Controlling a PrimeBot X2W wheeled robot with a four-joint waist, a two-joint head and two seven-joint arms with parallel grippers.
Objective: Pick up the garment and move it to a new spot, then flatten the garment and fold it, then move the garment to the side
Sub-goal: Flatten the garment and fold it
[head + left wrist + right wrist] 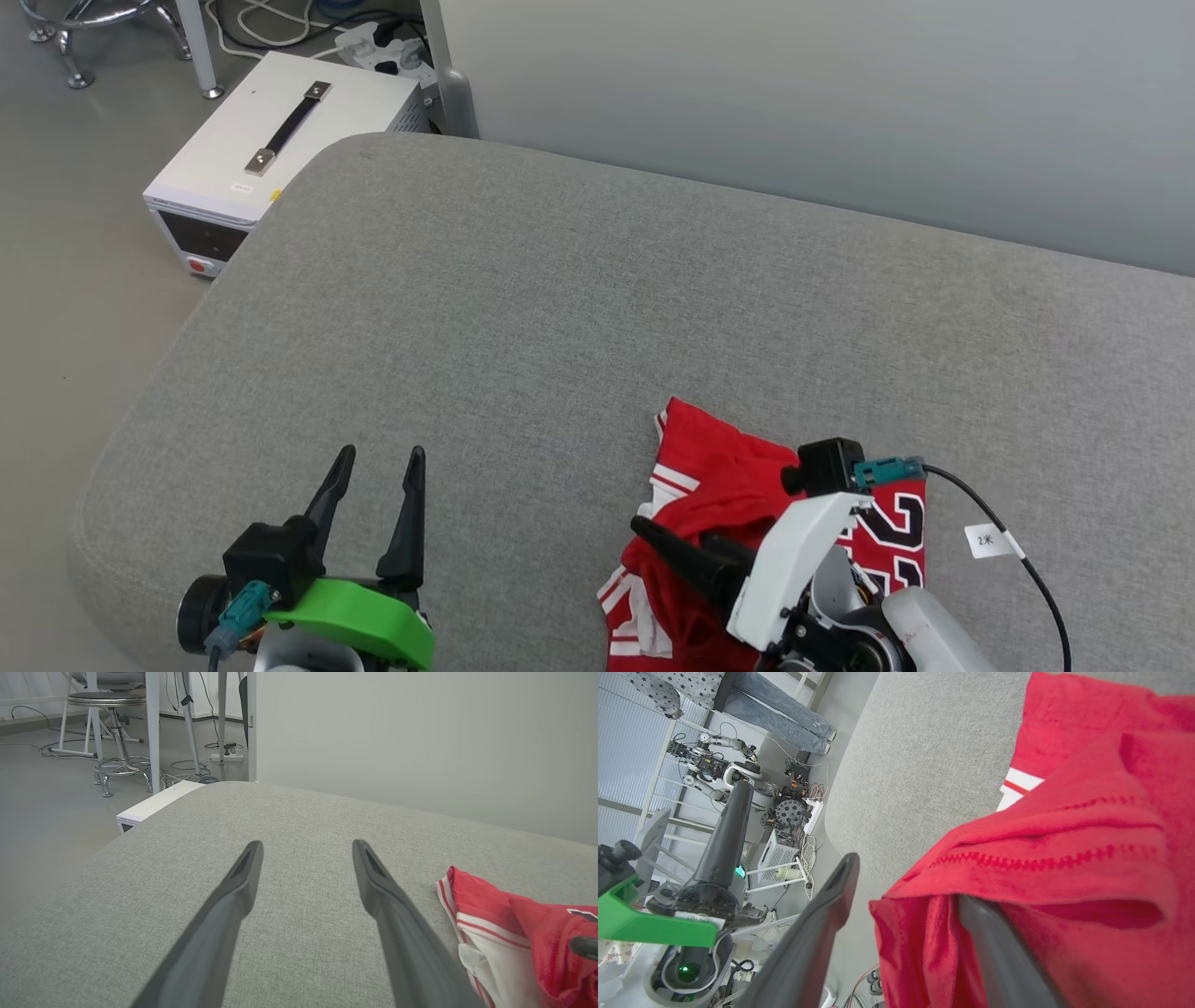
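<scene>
Near right on the grey woven worktop (523,308), your garment (724,467) lies crumpled: red jersey knit with white striped trim and a black, white-outlined "2" showing. Your right gripper (674,537) reaches leftward into it, fingers apart, one tucked under a red fold, the other bare. Your left gripper (381,457) hovers over bare weave at near left, fingers spread, pointing far.
</scene>
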